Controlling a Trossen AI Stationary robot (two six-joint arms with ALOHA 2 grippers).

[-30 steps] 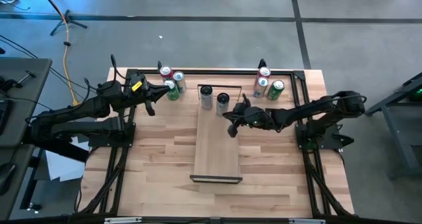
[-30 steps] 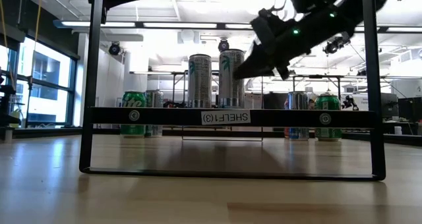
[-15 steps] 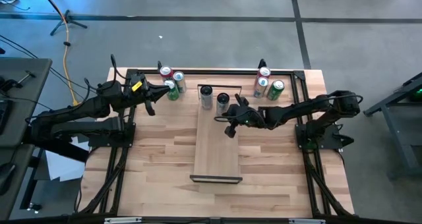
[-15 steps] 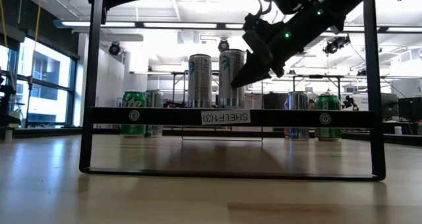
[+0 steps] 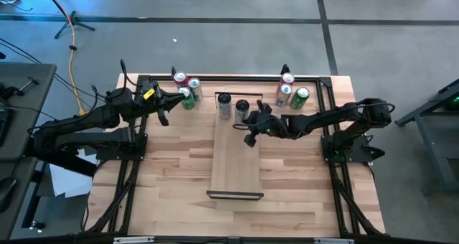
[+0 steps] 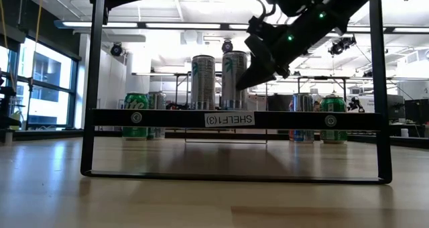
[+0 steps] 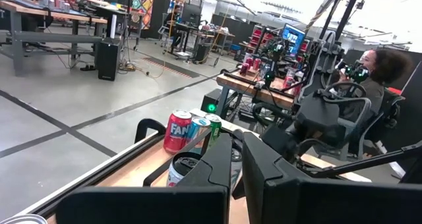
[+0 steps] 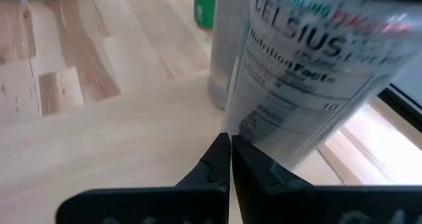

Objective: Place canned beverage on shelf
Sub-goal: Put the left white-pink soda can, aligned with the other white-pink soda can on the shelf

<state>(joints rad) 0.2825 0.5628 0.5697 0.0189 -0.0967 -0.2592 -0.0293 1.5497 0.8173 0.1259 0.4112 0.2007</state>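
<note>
A silver can [image 8: 310, 72] reads "CELSIUS"; the shelf [image 6: 229, 119] label reads "SHELF1(3)". Right gripper [image 8: 229, 159] fingers closed, empty, beside it at frame centre; left gripper [image 7: 237, 159] fingers closed above the pale wood desk [image 5: 179, 172].

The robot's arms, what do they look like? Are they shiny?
Both are black and jointed, not very shiny. The left arm has a yellow tag near its wrist and black cables looping off it. The right arm shows small green lights near its hand in the low view. The left hand and right hand each end in two dark, pointed fingers.
</note>
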